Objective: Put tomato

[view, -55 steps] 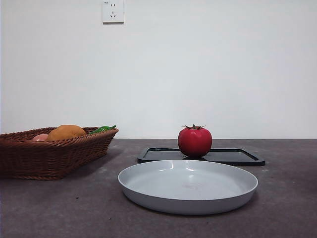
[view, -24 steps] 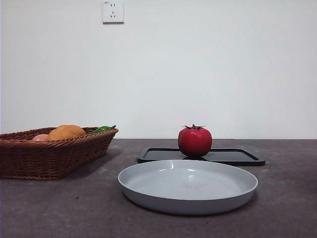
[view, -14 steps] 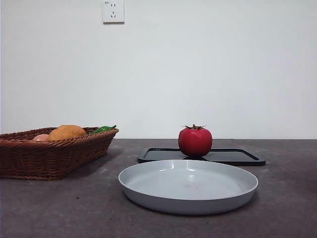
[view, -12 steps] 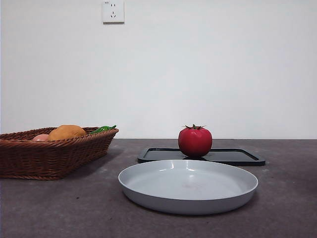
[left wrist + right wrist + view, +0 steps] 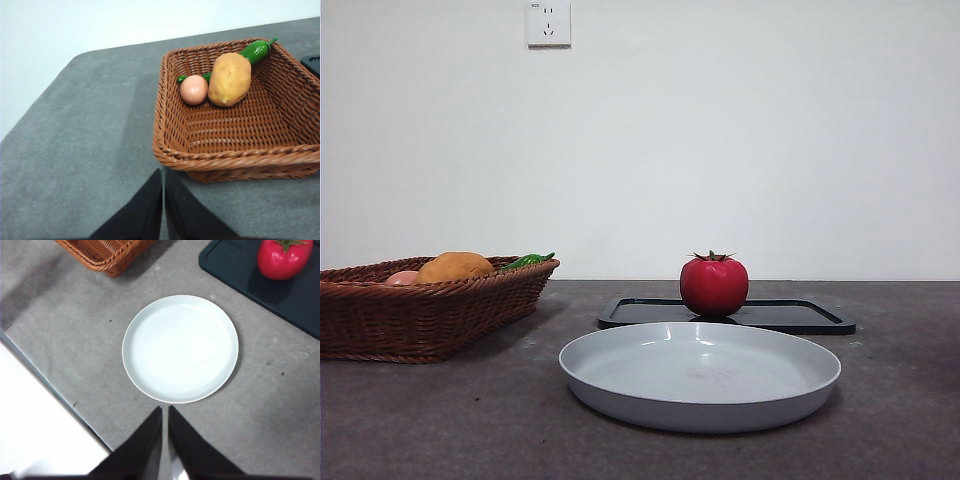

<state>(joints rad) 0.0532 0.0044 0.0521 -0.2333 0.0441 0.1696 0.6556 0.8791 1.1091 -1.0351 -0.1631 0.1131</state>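
The red tomato (image 5: 713, 285) (image 5: 283, 259) with its green calyx stands upright on a flat black tray (image 5: 790, 316) (image 5: 235, 267) behind the grey plate (image 5: 700, 375) (image 5: 180, 348). Nothing lies on the plate. My right gripper (image 5: 165, 412) hangs high above the table's near edge, just short of the plate, its jaws shut with nothing in them. My left gripper (image 5: 163, 175) hovers beside the wicker basket (image 5: 280, 155), also shut and holding nothing. Neither arm shows in the front view.
The wicker basket (image 5: 420, 320) at the left holds an orange-brown potato-like fruit (image 5: 229, 79), a pale pink fruit (image 5: 194, 89) and a green pepper (image 5: 255, 50). A wall socket (image 5: 548, 22) sits on the white wall behind. The table edge (image 5: 45, 382) runs close to the plate.
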